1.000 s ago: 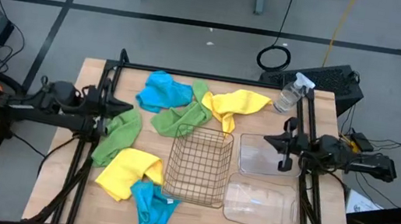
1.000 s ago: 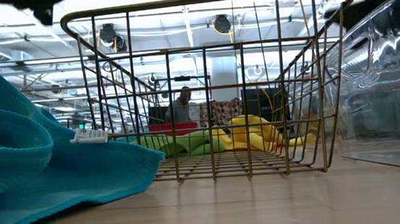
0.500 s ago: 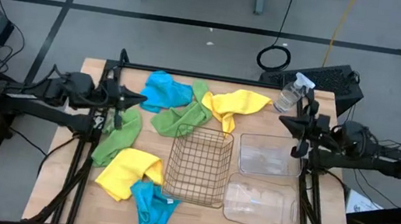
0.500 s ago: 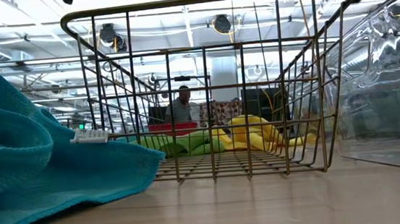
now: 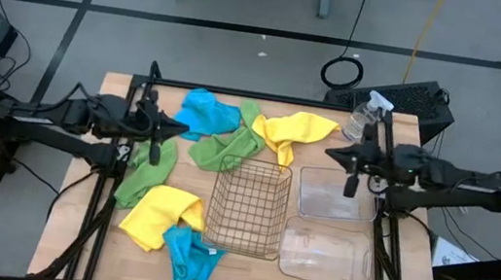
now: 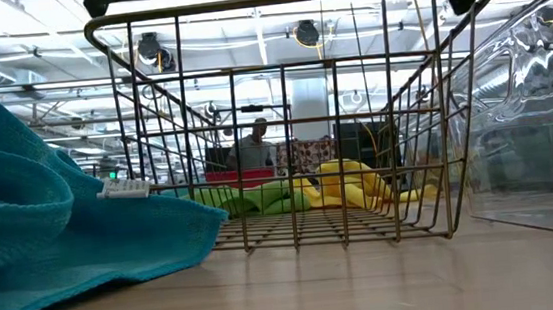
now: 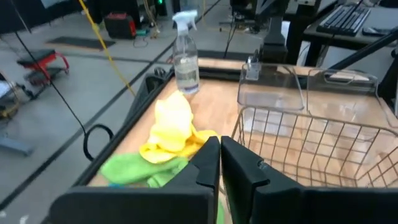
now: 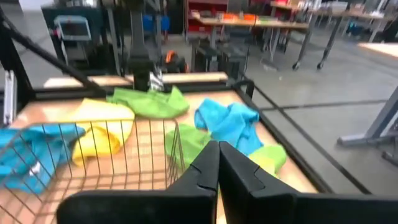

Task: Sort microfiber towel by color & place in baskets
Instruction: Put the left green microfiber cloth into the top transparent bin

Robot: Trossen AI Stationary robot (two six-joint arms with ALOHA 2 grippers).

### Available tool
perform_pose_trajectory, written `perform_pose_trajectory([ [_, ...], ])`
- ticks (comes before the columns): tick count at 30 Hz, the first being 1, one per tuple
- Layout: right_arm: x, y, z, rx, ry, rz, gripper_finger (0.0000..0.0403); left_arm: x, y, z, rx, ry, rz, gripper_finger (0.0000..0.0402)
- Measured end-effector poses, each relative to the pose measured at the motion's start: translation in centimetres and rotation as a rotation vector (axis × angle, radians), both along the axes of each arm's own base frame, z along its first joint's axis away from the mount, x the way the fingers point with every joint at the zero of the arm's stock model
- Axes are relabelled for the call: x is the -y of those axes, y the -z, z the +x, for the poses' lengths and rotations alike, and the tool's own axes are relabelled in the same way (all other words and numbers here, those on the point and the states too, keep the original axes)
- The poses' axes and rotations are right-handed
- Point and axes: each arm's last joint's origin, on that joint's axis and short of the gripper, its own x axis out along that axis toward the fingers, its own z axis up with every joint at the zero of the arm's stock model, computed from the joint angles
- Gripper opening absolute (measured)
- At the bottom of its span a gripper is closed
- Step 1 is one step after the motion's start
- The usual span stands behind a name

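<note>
Six microfiber towels lie loose on the wooden table: a blue towel (image 5: 207,114), a green one (image 5: 230,144) and a yellow one (image 5: 299,129) at the far side, then a green (image 5: 146,172), a yellow (image 5: 161,214) and a blue towel (image 5: 187,255) at the near left. The wire basket (image 5: 249,207) stands in the middle, with two clear tubs (image 5: 336,193) (image 5: 325,254) on its right. My left gripper (image 5: 180,127) hangs shut in the air over the left side. My right gripper (image 5: 330,154) hangs shut above the far tub's edge.
A clear spray bottle (image 5: 364,117) stands at the table's far right corner. A black frame rail (image 5: 237,94) runs round the table. In the low view a person (image 6: 254,147) sits in the room beyond the wire basket (image 6: 294,123).
Both arms have risen and reached in over the table. My left gripper has gone up and toward the table's right, my right gripper up and toward the table's left. Both now point more nearly level. No towel or basket has moved.
</note>
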Motion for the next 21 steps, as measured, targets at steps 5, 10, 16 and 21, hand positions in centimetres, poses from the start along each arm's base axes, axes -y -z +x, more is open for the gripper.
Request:
perform_pose_trajectory([
  [5, 0.0, 0.7, 1.1, -0.044, 0.008, 0.035, 0.0, 0.0, 0.5, 0.0, -0.038, -0.023, -0.066, 0.0072],
  [10, 0.0, 0.9, 1.5, -0.065, 0.007, 0.042, 0.0, 0.0, 1.1, -0.2, -0.086, -0.054, -0.126, 0.0119],
  [16, 0.0, 1.0, 1.5, -0.055, 0.017, 0.08, 0.0006, 0.0, 1.7, -0.4, -0.139, -0.074, -0.159, 0.0141],
  [21, -0.1, 1.0, 1.5, -0.057, 0.003, 0.098, 0.0042, 0.0, 1.8, -0.5, -0.168, -0.066, -0.136, 0.0142],
])
